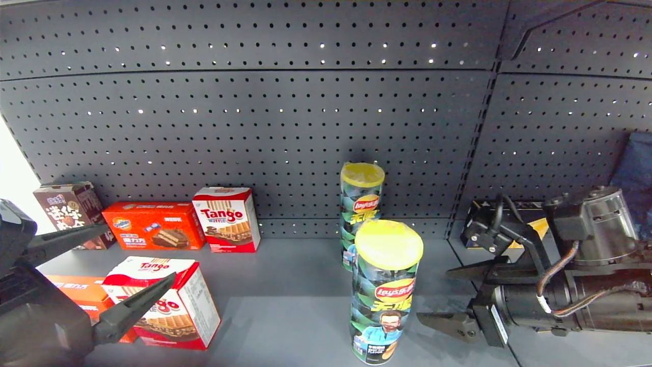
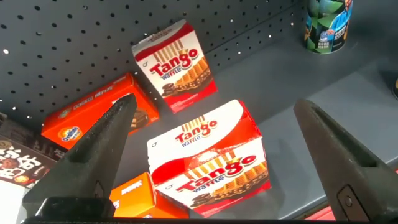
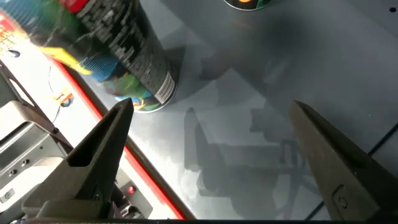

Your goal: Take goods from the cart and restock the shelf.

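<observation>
Two yellow-lidded chip cans stand upright on the grey shelf (image 1: pixel 295 285), one at the back (image 1: pixel 361 204) and one nearer the front (image 1: pixel 387 290). My right gripper (image 1: pixel 435 295) hangs open and empty just right of the front can (image 3: pixel 124 56), not touching it. At the left, a front Tango wafer box (image 1: pixel 168 300) lies on the shelf with a second Tango box (image 1: pixel 226 219) upright behind it. My left gripper (image 1: pixel 140 252) is open and empty above the front Tango box (image 2: pixel 211 162), whose top shows between the fingers (image 2: pixel 93 162).
An orange biscuit box (image 1: pixel 153 224) and a brown box (image 1: pixel 66 211) stand along the pegboard at back left, another orange box (image 1: pixel 81 290) at front left. A vertical upright (image 1: pixel 473 168) divides off the bay at right, holding a yellow-black box (image 1: pixel 530 224). Bare shelf lies between the Tango boxes and cans.
</observation>
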### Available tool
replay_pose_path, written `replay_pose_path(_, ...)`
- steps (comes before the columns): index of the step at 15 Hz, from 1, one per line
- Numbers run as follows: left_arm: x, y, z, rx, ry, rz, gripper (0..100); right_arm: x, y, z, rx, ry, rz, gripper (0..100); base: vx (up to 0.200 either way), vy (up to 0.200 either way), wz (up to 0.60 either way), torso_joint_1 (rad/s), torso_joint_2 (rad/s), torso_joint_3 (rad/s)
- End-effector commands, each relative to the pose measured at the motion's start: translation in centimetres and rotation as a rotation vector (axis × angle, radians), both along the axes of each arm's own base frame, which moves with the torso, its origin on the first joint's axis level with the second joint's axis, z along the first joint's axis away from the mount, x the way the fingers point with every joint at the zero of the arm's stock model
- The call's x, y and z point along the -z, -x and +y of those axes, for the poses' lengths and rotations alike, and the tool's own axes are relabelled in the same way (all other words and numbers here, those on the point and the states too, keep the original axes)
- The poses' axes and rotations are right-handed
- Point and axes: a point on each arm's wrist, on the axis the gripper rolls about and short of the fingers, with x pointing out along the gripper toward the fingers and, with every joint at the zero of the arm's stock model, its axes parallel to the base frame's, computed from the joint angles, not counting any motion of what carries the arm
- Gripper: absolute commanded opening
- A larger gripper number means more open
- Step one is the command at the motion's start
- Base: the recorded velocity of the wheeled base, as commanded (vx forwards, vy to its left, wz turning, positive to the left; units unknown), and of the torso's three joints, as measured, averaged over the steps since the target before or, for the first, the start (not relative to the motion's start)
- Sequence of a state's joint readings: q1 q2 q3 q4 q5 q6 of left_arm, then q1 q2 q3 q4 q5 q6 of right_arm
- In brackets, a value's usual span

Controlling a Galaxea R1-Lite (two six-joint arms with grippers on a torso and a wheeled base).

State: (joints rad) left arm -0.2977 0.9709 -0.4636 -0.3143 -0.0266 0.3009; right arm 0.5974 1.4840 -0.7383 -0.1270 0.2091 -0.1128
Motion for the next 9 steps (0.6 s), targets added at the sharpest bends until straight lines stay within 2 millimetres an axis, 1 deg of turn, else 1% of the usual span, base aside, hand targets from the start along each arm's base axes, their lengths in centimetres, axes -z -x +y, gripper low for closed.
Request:
replay_pose_path(1, 0.1, -0.1, 0.0, -0.001, -0.001, 0.005, 100, 0.4, -0.4, 0.3, -0.001, 0.011, 0.014, 100, 0.0, 0.0, 0.0, 0.0, 0.0, 0.0)
replay_pose_path(9, 0.3, 0.0, 0.0, -0.005, 0.025, 0.022, 100, 1.2, -0.8, 1.3, -0.025, 0.028, 0.038, 100, 0.0, 0.0, 0.0, 0.0, 0.0, 0.0)
